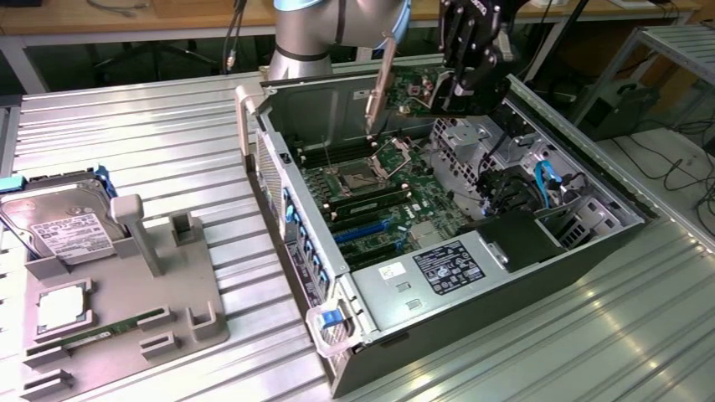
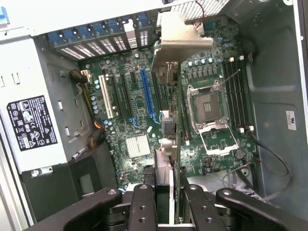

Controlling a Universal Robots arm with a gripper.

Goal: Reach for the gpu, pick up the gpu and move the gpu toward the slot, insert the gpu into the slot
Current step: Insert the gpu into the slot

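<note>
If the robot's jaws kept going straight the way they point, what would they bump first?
The jaws are shut on the gpu, so the card leads. It would probably meet the green motherboard first, just beside the blue slot, though depth is hard to judge.

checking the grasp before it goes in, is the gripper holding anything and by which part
The gripper holds the gpu, clamped across its flat faces at the end opposite the silver bracket.
</note>
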